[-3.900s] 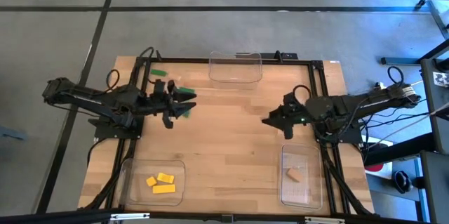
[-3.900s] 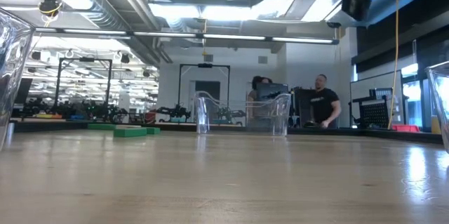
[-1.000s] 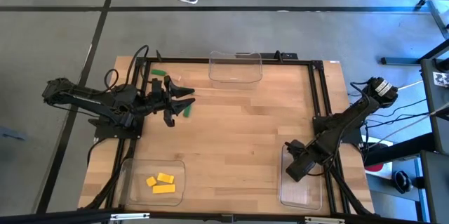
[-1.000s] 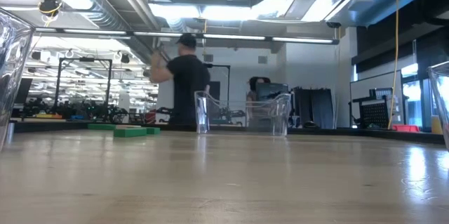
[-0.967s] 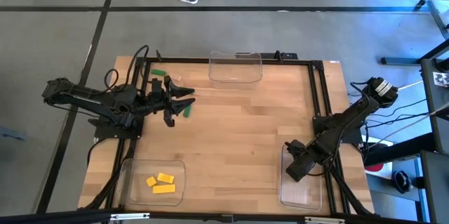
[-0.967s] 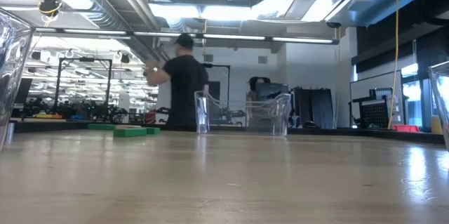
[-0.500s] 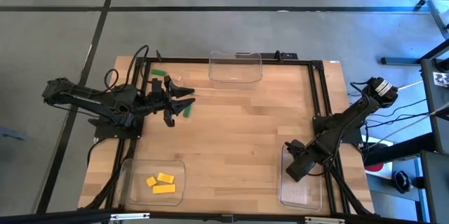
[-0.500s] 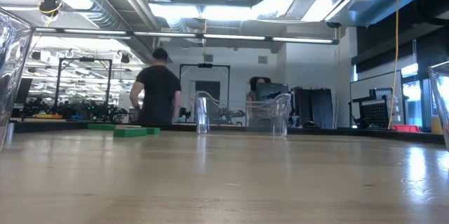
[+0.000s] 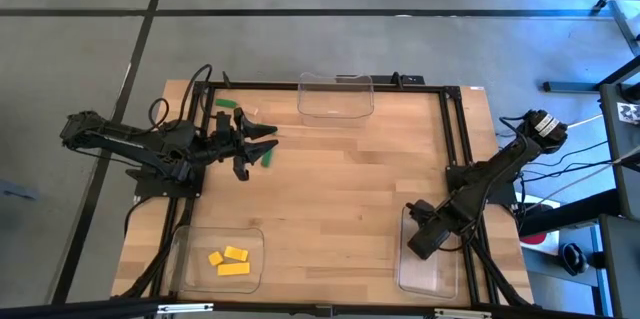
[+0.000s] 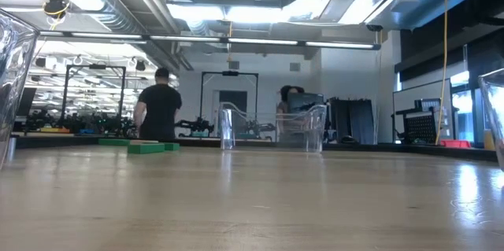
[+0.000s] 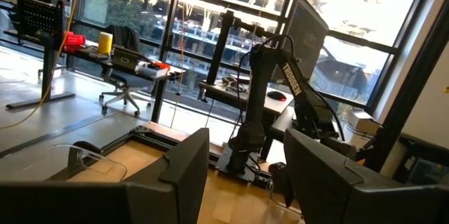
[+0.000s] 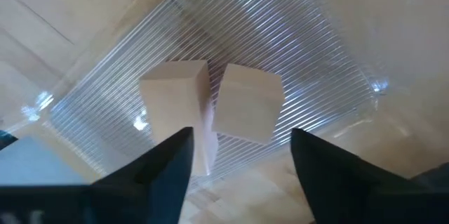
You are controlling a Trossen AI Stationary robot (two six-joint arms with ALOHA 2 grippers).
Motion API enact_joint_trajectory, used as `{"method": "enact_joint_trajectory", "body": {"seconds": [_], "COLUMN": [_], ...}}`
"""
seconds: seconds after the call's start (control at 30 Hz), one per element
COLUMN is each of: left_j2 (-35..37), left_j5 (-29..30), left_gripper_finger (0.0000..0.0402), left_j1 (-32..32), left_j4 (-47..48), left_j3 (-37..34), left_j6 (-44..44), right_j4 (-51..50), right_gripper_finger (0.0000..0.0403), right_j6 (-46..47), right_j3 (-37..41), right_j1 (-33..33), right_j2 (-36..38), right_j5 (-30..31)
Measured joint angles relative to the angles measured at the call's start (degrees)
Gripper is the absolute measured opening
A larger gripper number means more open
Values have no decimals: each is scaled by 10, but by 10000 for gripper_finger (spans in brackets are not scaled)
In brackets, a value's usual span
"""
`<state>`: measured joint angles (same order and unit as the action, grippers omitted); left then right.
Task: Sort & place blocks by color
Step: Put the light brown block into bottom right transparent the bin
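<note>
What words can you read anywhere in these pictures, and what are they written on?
"TROSSEN": white letters running down the right arm, seen from the left wrist view.
No other writing is readable; the white tag at the high view's right edge is too small to read.

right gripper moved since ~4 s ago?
Yes. The right gripper has gone from mid-table, level with the left gripper, toward the near edge, over the near-right tray.

Left gripper (image 11: 242, 175): two dark fingers apart, nothing between. Beyond: right arm (image 11: 280, 90), clear tray (image 11: 95, 157) on worktop (image 11: 133, 155), possibly desk with chair (image 11: 123, 87), windows (image 11: 203, 13).
</note>
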<state>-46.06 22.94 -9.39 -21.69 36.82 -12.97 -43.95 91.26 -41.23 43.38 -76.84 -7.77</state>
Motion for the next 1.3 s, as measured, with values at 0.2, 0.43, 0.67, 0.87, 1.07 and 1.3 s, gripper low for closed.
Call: {"method": "enact_joint_trajectory", "body": {"seconds": [0.2, 0.43, 0.67, 0.87, 1.07, 1.3], "left_j2": [0, 0, 0, 0, 0, 0], "left_j5": [0, 0, 0, 0, 0, 0], "left_gripper_finger": [176, 176, 176, 176, 176, 176], "left_j1": [0, 0, 0, 0, 0, 0], "left_j4": [0, 0, 0, -1, -3, -3], "left_j3": [0, 0, 0, 0, 0, 0], "left_j6": [0, 0, -1, -4, -5, -6], "right_j4": [-5, -33, -49, 16, 146, 288], "right_gripper_finger": [292, 307, 307, 307, 307, 307], "right_j6": [-2, -78, -150, -207, -324, -438], "right_j3": [-14, -73, -136, -138, -116, -88], "right_j1": [0, 0, -11, -64, -143, -212], "right_j2": [0, 30, 77, 84, 84, 90], "right_j5": [0, -32, -24, 88, 181, 189]}}
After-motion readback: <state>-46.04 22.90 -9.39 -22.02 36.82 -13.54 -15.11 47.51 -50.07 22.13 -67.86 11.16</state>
